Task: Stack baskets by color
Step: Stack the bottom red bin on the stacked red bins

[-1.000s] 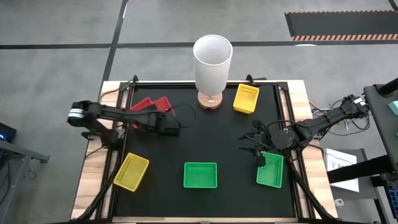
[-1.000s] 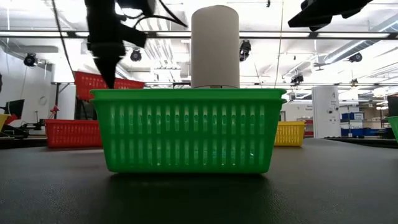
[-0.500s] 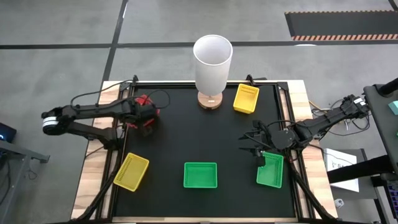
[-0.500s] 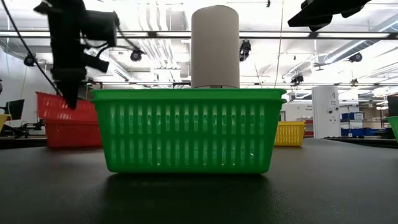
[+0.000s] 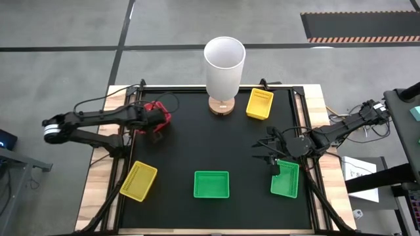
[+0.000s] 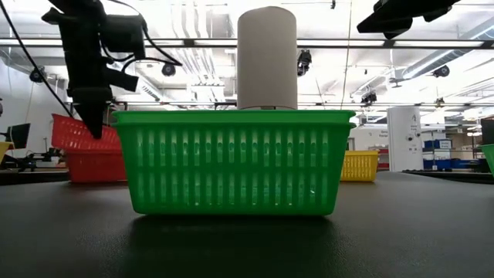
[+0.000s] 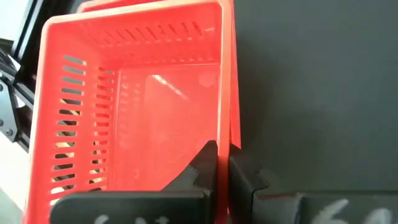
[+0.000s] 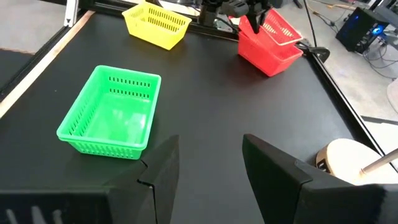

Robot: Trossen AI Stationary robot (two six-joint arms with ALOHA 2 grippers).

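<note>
High view: looking straight down on the black counter, the left gripper sits over the red baskets near the counter's left rear, its fingers pinched shut on a basket wall. The right gripper rests at the rim of a green basket in the front right corner, its fingers spread apart. A second green basket lies at front centre, one yellow basket at front left and another yellow basket at the rear right, just beside a tall white cylinder on a wooden base.

Low view: the centre green basket fills the foreground, with the white cylinder rising behind it. The left arm hangs down at the left over the red baskets, the upper one tilted. A yellow basket shows at the right.

Left wrist view: closed fingers clamp the side wall of a red basket, which sits in another red one beneath.

Right wrist view: open fingers frame bare counter, with the centre green basket ahead, a yellow basket beyond it, and the red baskets under the far gripper.
</note>
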